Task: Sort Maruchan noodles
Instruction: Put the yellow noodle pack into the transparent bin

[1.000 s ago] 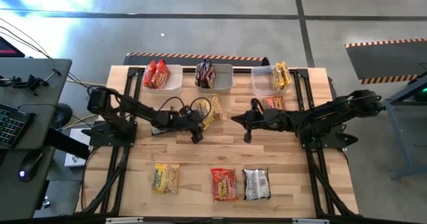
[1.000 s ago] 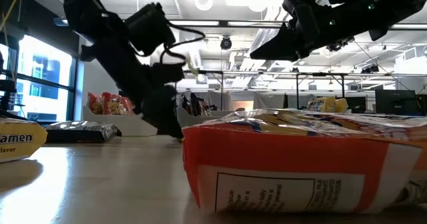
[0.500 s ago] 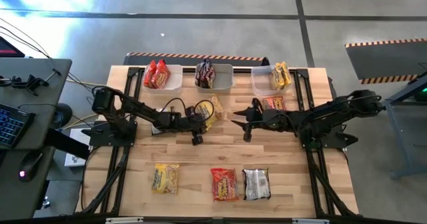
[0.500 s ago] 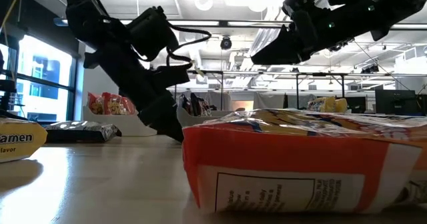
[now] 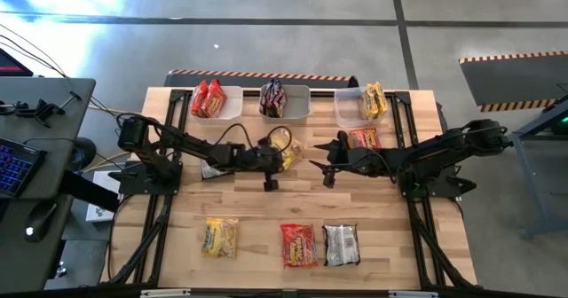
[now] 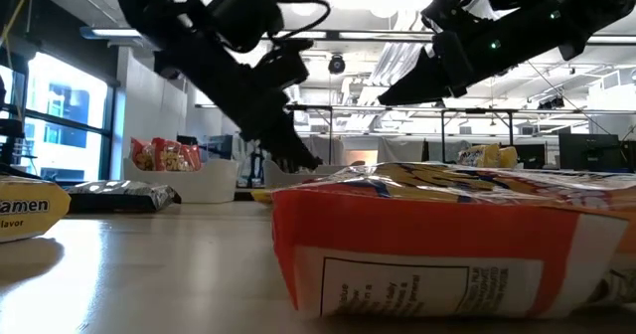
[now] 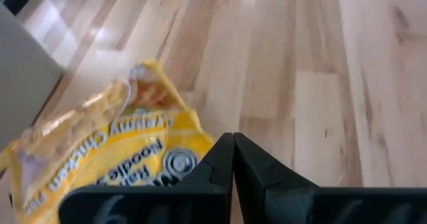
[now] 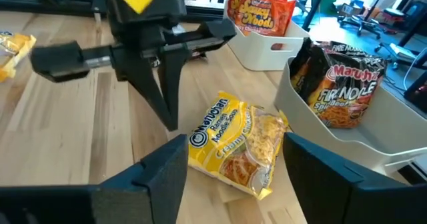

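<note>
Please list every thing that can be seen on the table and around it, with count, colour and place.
Bins: three, pale, along the far edge, noodles in each.
Yellow packet: one, mid-table beside the left pincer, lying flat.
Red packet: one, near the right bin.
Front-row packets: three, yellow, red, silver, near edge.
Table: one, light wood.
Desk with keyboard: one, dark, left of the table.
Left pincer: shut and empty, by the yellow packet.
Right pincer: open, to the right of the yellow packet.
</note>
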Controlling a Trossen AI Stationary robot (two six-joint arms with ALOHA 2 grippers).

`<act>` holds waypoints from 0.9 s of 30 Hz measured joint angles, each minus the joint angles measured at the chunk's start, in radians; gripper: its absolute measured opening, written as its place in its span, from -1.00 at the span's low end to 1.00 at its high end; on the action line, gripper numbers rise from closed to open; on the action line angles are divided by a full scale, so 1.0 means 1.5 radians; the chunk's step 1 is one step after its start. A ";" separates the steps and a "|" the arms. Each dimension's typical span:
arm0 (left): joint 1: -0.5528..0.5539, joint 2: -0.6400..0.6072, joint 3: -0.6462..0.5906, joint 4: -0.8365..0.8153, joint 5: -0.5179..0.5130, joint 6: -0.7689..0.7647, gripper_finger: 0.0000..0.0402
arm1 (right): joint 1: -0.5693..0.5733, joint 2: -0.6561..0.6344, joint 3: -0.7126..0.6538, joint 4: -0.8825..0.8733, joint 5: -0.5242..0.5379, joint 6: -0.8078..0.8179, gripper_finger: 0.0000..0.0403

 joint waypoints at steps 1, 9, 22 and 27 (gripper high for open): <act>-0.002 0.000 0.006 -0.002 0.000 0.000 -1.00 | 0.000 0.000 0.000 -0.002 -0.002 -0.004 0.14; -0.022 0.000 0.045 -0.071 -0.058 0.008 -0.91 | -0.001 0.000 0.000 -0.021 -0.010 -0.006 0.14; -0.050 0.073 0.048 -0.060 -0.101 0.142 -0.20 | -0.001 0.000 0.000 -0.026 -0.010 0.013 0.14; -0.047 0.107 0.060 -0.045 -0.176 0.157 -0.08 | -0.001 0.000 0.000 -0.026 -0.010 0.013 0.14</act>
